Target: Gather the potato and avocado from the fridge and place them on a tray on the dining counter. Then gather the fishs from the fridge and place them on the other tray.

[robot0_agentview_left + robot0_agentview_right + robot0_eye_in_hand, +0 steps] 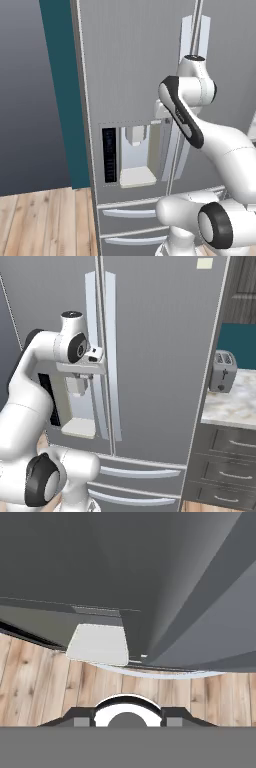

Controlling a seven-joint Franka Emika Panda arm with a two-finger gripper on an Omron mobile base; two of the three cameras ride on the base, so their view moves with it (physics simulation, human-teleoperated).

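Light is even and soft across the fridge [130, 60], with no hard glare on its grey doors. A faint shadow falls beside the door handles [100, 356]. The rendering is sharp, edges slightly jagged. Seen from the hand, the fridge front looks dark, the wooden floor [30, 682] below it bright.

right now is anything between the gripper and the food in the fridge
Yes. Both fridge doors are shut, so the food inside is hidden behind them. The gripper sits at the left door's handle, by the centre seam.
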